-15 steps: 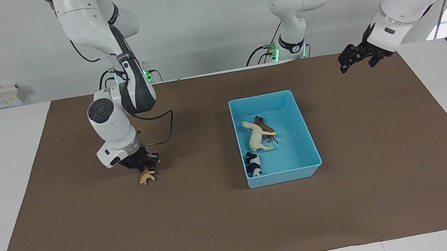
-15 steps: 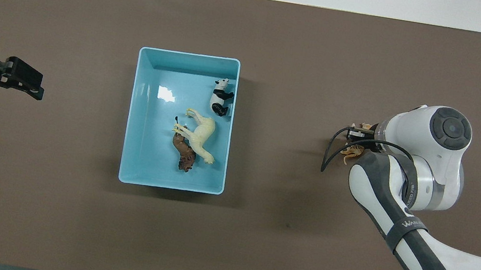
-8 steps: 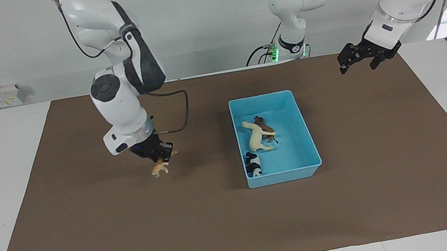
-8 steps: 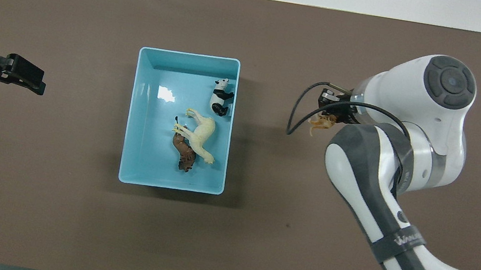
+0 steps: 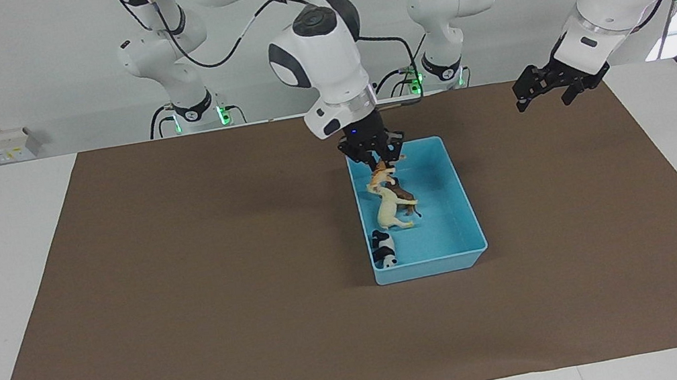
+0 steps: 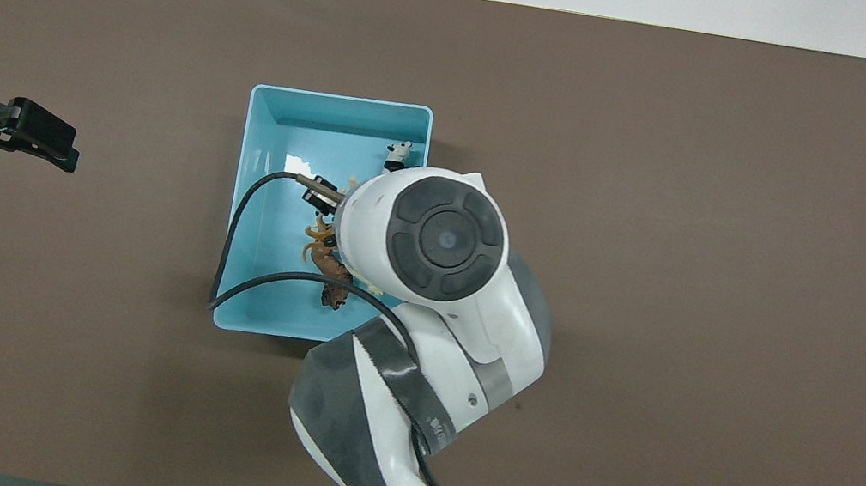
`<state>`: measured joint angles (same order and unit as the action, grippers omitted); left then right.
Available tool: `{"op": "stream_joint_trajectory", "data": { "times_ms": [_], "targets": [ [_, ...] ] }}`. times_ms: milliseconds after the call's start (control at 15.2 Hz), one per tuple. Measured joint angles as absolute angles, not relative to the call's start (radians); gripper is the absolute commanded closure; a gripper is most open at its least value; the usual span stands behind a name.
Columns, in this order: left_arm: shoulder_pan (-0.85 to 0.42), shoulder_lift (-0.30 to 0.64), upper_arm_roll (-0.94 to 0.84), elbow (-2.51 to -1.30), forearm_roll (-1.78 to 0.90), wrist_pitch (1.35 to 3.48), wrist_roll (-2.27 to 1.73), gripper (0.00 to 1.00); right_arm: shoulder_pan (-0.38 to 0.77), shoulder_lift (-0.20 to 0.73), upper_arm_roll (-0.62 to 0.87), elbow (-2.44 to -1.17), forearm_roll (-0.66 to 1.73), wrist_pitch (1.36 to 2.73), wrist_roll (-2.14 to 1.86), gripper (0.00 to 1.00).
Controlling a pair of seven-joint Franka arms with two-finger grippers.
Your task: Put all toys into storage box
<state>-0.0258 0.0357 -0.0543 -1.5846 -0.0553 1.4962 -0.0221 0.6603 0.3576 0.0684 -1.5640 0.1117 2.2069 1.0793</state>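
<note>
My right gripper [image 5: 380, 160] is shut on the tan-orange spotted big cat [image 5: 382, 176] and holds it in the air over the light blue storage box [image 5: 470, 216], above the middle of the box. In the box lie the cream-white horse [image 5: 388, 211], the brown animal [image 5: 405, 196] and the panda [image 5: 383, 251]. In the overhead view my right wrist covers much of the box [image 6: 244, 187]; the cat's legs [image 6: 314, 235], the brown animal [image 6: 332, 275] and the panda's head [image 6: 397, 154] show beside it, and the horse is hidden. My left gripper [image 5: 542, 94] waits open over the mat at the left arm's end.
A brown mat [image 5: 194, 308] covers most of the white table. The right arm's black cable [image 6: 228, 245] hangs over the box. My left gripper also shows in the overhead view [image 6: 37, 138].
My right gripper has lifted the big cat off the mat at the right arm's end and carried it to over the box. The left arm has hardly moved.
</note>
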Motion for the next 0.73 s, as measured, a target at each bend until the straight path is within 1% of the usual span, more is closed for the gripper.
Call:
{"op": "stream_joint_trajectory", "data": {
  "times_ms": [66,132,198,330,462,725],
  "targets": [
    [-0.026,0.036,-0.054,-1.585,-0.055,1.496,-0.022,0.0,0.673,0.378,0.067,-1.538,0.074,2.16,1.081,0.0],
    [-0.026,0.036,-0.054,-1.585,-0.055,1.496,-0.022,0.0,0.676,0.391,0.067,-1.512,0.017,2.074,1.081,0.0],
    [-0.026,0.036,-0.054,-1.585,-0.055,1.496,-0.022,0.0,0.672,0.396,0.064,-1.483,-0.032,1.985,1.07,0.0],
    [-0.026,0.036,-0.054,-1.585,-0.055,1.496,-0.022,0.0,0.646,0.385,0.051,-1.433,-0.067,1.873,0.978,0.0],
    [-0.026,0.035,-0.054,-1.585,-0.055,1.496,-0.022,0.0,0.576,0.348,0.043,-1.41,-0.068,1.787,0.844,0.0],
    [-0.026,0.035,-0.054,-1.585,-0.055,1.496,-0.022,0.0,0.382,0.246,0.039,-1.407,-0.067,1.638,0.563,0.0]
  ]
}}
